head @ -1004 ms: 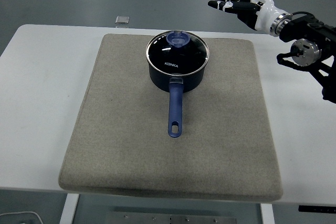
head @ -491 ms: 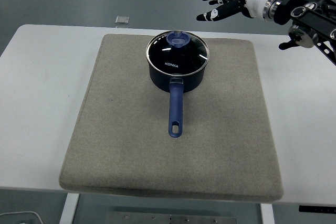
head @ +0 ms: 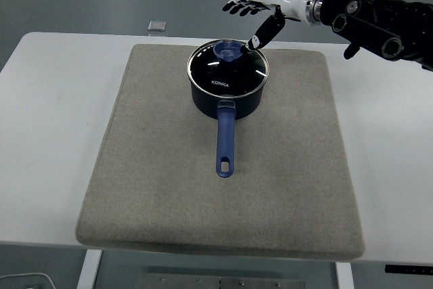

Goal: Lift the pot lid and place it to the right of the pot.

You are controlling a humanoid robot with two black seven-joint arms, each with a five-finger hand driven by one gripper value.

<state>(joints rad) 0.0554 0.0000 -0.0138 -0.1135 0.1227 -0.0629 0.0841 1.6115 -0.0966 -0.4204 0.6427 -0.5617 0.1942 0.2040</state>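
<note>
A dark blue pot [head: 228, 98] stands on the grey mat [head: 284, 167] near its far edge, its blue handle [head: 225, 143] pointing toward me. The glass lid [head: 229, 67] with a blue knob [head: 229, 50] rests on the pot. My right hand [head: 247, 19] reaches in from the upper right, fingers spread and open, held above and just behind the knob, thumb hanging down close to the knob's right side. It holds nothing. The left arm is out of view.
The mat lies on a white table [head: 47, 120]. A small grey square object [head: 157, 26] sits at the table's far edge, left of the pot. My right forearm [head: 375, 11] spans the upper right corner.
My right hand has swept leftward from the far right and come down a little, ending just behind the lid's knob. The pot and lid have not moved.
</note>
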